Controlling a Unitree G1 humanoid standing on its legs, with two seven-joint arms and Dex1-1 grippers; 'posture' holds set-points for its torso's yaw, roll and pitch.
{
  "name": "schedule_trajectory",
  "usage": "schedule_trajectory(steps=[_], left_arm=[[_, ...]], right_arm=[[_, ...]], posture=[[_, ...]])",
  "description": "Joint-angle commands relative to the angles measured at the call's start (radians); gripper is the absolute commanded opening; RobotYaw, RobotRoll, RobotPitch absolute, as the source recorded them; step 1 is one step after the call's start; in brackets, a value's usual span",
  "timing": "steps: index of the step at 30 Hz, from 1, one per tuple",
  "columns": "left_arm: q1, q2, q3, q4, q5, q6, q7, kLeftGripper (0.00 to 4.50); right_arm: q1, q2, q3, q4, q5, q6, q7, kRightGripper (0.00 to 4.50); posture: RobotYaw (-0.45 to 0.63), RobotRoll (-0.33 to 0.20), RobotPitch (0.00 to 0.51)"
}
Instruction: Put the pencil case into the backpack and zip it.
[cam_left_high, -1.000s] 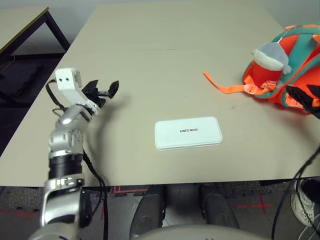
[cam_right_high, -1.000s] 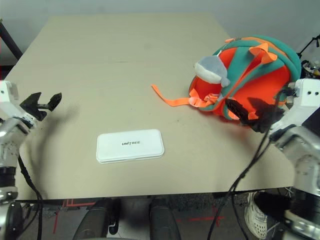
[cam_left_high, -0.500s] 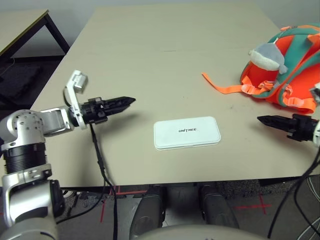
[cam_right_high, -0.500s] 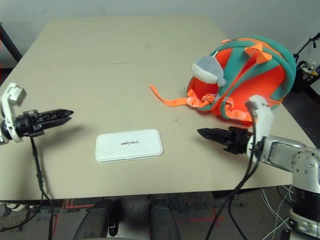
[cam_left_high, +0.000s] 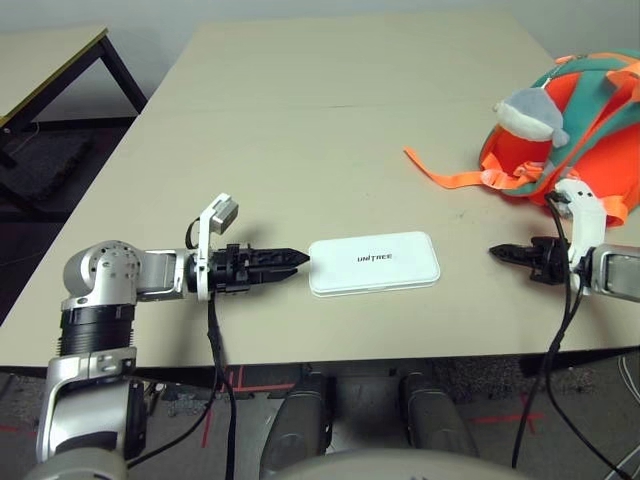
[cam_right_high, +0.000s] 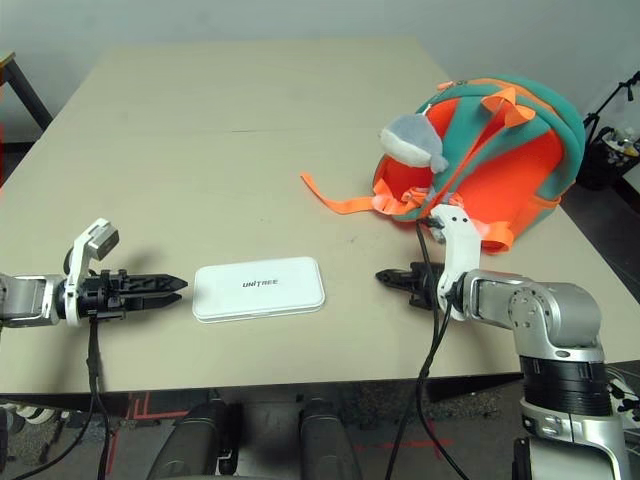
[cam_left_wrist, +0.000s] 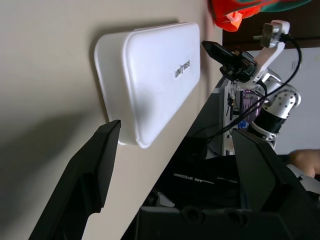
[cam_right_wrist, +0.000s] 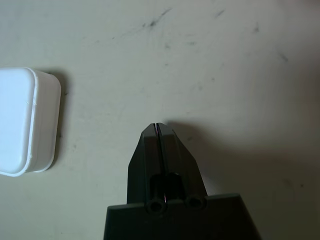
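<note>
The worktop (cam_right_high: 250, 110) carries the backpack (cam_right_high: 500, 140) at its far right, lying closed or nearly so, with its plush toy (cam_right_high: 415, 140) and an orange strap (cam_right_high: 335, 200) trailing toward the middle. The pencil case (cam_left_high: 373, 263) lies flat near the front edge, between the two arms. The left gripper (cam_left_wrist: 175, 135) sits low at the case's left end, fingers apart and just shy of that short edge; a clean pickup likely means sliding in level so both fingers bracket the thin case before closing. The right gripper (cam_right_wrist: 158, 131), fingers together, points at the case's other end from some way off. Nothing blocks the case, though the loose strap could snag on the way over.
</note>
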Motion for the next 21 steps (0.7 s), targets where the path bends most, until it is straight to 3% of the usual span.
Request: schedule_trajectory(steps=[1,10,21], left_arm=[[-0.014,-0.045,-0.024,0.037,0.042,0.012,0.030,4.50],[-0.012,-0.078,-0.019,0.028,0.086,0.012,0.049,4.50],[-0.007,-0.001,-0.001,0.057,0.121,-0.030,0.024,4.50]], right_arm=[[-0.004,0.031,0.063,-0.023,-0.029,0.006,-0.005,0.03],[-0.047,0.085,0.145,-0.059,-0.057,0.033,0.006,0.03],[-0.069,0.098,0.176,-0.050,-0.088,0.026,0.028,0.03]], posture=[[0.05,0.000,0.107],[0.05,0.000,0.107],[0.07,0.000,0.113]])
